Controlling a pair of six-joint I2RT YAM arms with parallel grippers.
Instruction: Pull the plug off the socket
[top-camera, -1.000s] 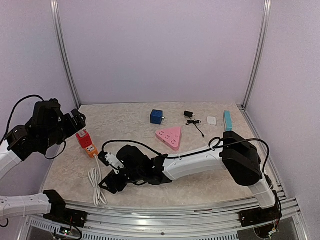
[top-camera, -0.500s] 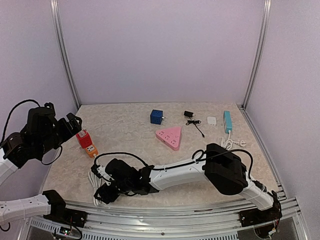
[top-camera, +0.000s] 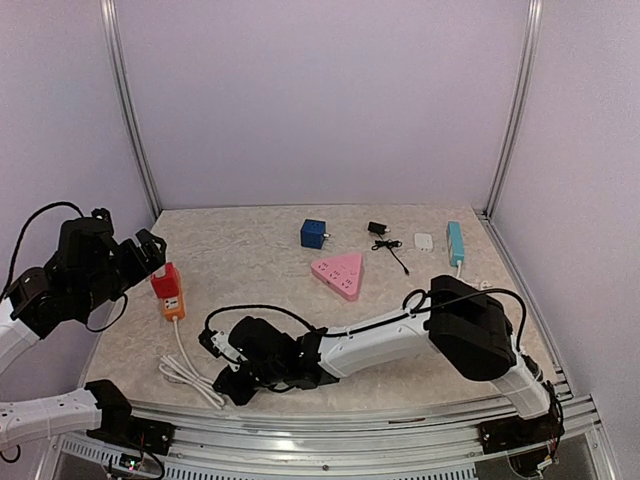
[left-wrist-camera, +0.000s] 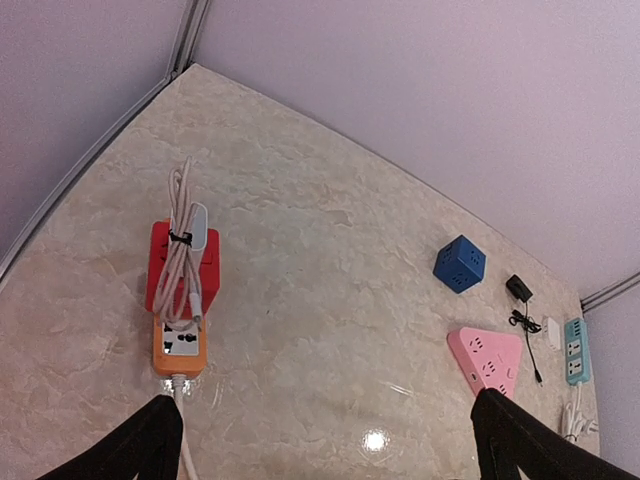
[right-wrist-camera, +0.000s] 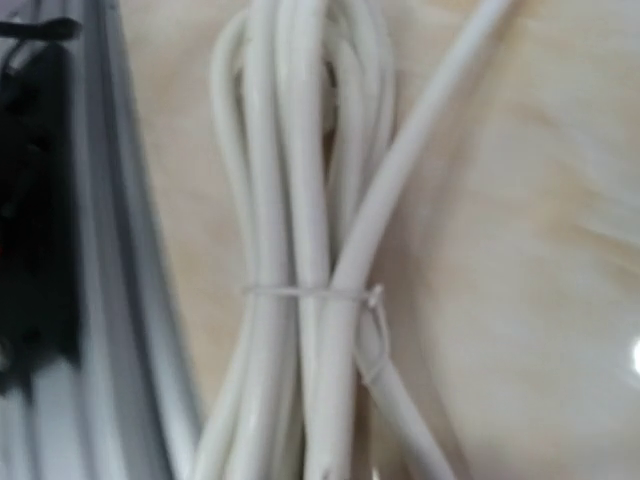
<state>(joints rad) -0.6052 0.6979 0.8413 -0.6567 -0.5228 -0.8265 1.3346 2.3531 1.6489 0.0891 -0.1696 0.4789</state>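
The main risk sits at the right gripper (top-camera: 225, 372). Its jaws are closed on the thick white cable bundle (right-wrist-camera: 300, 250) at the near left edge. It is pinching the cable. That cable runs away from the near edge to the orange socket (left-wrist-camera: 178, 347), which is joined to a red block (left-wrist-camera: 160, 275). A tug here would likely drag the whole unbraced unit instead of freeing anything, or snag the bundle on the near rail (right-wrist-camera: 110, 250). The left gripper (left-wrist-camera: 330, 445) hangs above the unit, fingers wide apart, empty, touching nothing. A thin tied cord (left-wrist-camera: 183, 225) lies over the red block, its plug end reaching the orange socket.
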